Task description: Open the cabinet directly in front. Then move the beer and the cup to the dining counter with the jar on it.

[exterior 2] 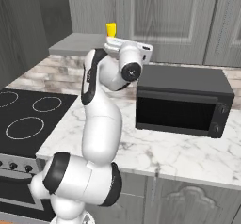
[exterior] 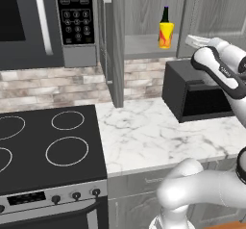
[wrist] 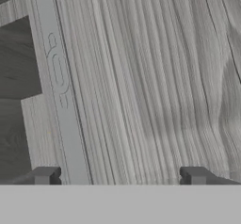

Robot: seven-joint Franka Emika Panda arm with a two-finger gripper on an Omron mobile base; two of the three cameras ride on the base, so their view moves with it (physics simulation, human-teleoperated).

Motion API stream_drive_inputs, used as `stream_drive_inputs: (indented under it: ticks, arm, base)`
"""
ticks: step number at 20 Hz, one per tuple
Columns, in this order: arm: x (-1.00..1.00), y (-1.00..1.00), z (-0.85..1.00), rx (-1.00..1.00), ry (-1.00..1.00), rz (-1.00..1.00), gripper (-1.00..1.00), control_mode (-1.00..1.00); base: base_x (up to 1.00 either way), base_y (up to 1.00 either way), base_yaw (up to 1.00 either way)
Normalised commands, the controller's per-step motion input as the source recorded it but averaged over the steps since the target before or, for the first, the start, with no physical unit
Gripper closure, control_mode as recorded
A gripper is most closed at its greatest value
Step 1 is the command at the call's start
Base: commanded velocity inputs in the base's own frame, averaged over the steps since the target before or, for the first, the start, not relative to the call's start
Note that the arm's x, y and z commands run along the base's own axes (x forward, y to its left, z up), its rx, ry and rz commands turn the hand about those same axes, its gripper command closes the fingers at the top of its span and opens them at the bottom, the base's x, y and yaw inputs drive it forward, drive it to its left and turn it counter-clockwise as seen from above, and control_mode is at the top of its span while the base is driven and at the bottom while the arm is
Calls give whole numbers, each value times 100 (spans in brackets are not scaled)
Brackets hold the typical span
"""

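A: Looking into the cabinet (exterior: pixel 144 11) from the left base view, we log its left door (exterior: pixel 111 45) swung out edge-on toward us, the right door (exterior: pixel 211 11) shut. The cup (exterior: pixel 166 34), yellow with a flame mark, stands on the lower shelf (exterior: pixel 144 45) near the right door's edge; the beer (exterior: pixel 166 14) rises just behind it, only neck and shoulders showing.

B: Gripper (wrist: pixel 120 177) state? In the hand view we see both fingertips (wrist: pixel 44 176) spread wide, nothing between them, facing grey wood grain close up with a pale vertical strip (wrist: pixel 56 77) on the left. Released, we note.

A: Room for moving: the shelf left of the cup is bare up to the open door. Below, the black microwave (exterior 2: pixel 183 100) sits on the marble worktop (exterior: pixel 144 132), under the shelf's right part. The cooktop (exterior: pixel 48 146) borders the worktop's left edge.

B: In the right base view the hand (exterior 2: pixel 134 51) hangs level with the shelf edge, the cup's top (exterior 2: pixel 111 28) just behind it.
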Motion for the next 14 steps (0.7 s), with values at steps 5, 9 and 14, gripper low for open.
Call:
stream_drive_inputs:
  ticks: [5,9,14]
  arm:
    - [2,13,0,0,-9,0,-100,-100]
    - [61,5,0,0,7,0,-100,-100]
    - [100,39,-5,0,19,0,-100,-100]
  base:
    - [0,0,0]
    - [0,0,0]
    - [0,0,0]
